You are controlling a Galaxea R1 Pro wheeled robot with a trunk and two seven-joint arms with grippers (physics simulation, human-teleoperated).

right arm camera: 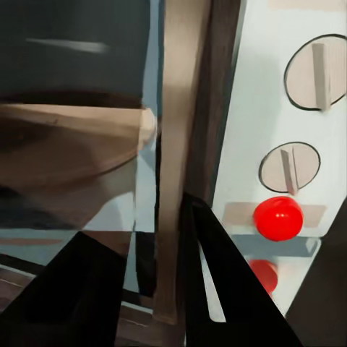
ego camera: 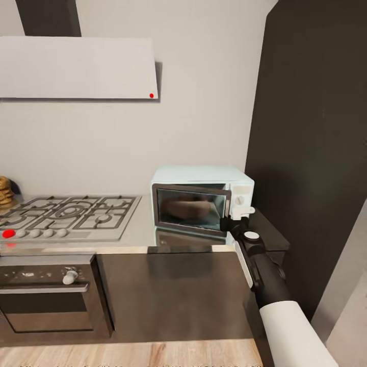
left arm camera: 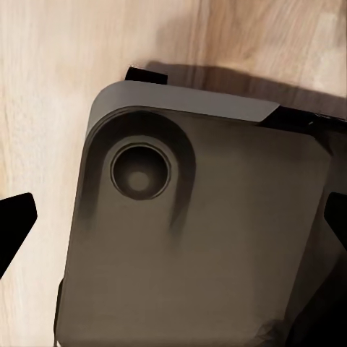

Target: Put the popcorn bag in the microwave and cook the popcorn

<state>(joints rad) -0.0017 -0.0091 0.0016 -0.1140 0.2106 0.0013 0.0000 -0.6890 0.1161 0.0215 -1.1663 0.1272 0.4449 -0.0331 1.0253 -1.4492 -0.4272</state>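
Nearest in the head view, the right arm (ego camera: 285,306) reaches forward from the lower right, its white sleeve giving way to black links. To its left, dark cabinet fronts drop below the grey tabletop (ego camera: 137,232), with a built-in dark oven (ego camera: 48,293) at the left and wood floor along the near edge.

The right gripper (ego camera: 230,223) sits at the right edge of the microwave's door (ego camera: 191,209). In the right wrist view its two black fingers (right arm camera: 224,289) straddle the door's brown edge frame (right arm camera: 181,144), one on each side, so the right gripper looks clenched on that edge. The door stands slightly ajar. Just beyond the fingers, the pale panel carries two round knobs (right arm camera: 289,168) and a red button (right arm camera: 277,217).

The microwave (ego camera: 204,176) stands on the tabletop against the grey wall. Through the dark glass a brown rounded shape (right arm camera: 72,144) shows inside; whether it is the popcorn bag I cannot tell for sure.

Left of the microwave lies the steel gas hob (ego camera: 69,214), with a white hood (ego camera: 76,66) above.

The left wrist view shows a dark rounded robot part (left arm camera: 195,231) over wood floor; black finger tips (left arm camera: 14,217) sit wide apart at the picture's sides, the left gripper released.
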